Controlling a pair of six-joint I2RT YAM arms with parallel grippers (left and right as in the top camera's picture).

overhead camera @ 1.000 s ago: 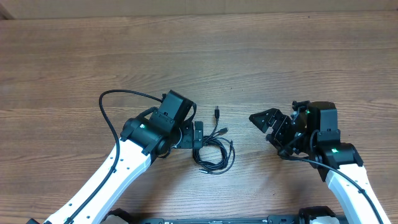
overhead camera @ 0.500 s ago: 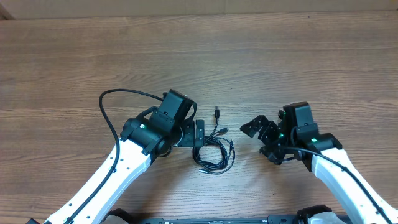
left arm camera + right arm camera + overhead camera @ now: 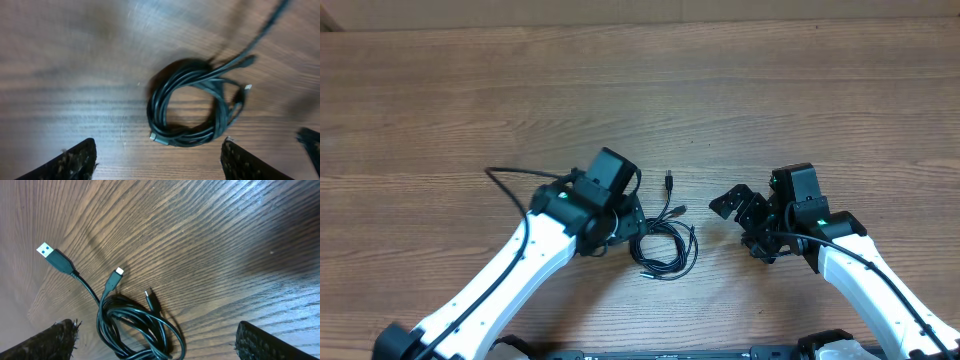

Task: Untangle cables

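The cables (image 3: 667, 247) are thin black cords coiled together in one tangled loop on the wooden table, with plug ends sticking out toward the back. In the left wrist view the coil (image 3: 192, 102) lies just ahead of my open left gripper (image 3: 157, 162), apart from both fingers. In the overhead view my left gripper (image 3: 628, 222) sits at the coil's left edge. My right gripper (image 3: 735, 208) is open and empty to the right of the coil. In the right wrist view the coil (image 3: 132, 327) and its plugs lie between the spread fingers (image 3: 155, 345), further ahead.
The wooden table (image 3: 640, 90) runs wide to the back. A thicker black arm cable (image 3: 515, 175) loops off the left arm. A USB plug (image 3: 52, 255) and smaller plug tips (image 3: 117, 275) point away from the coil.
My right gripper moved left toward the coil, then held. My left arm shifted and turned over the coil's left side, and its arm cable loop flattened.
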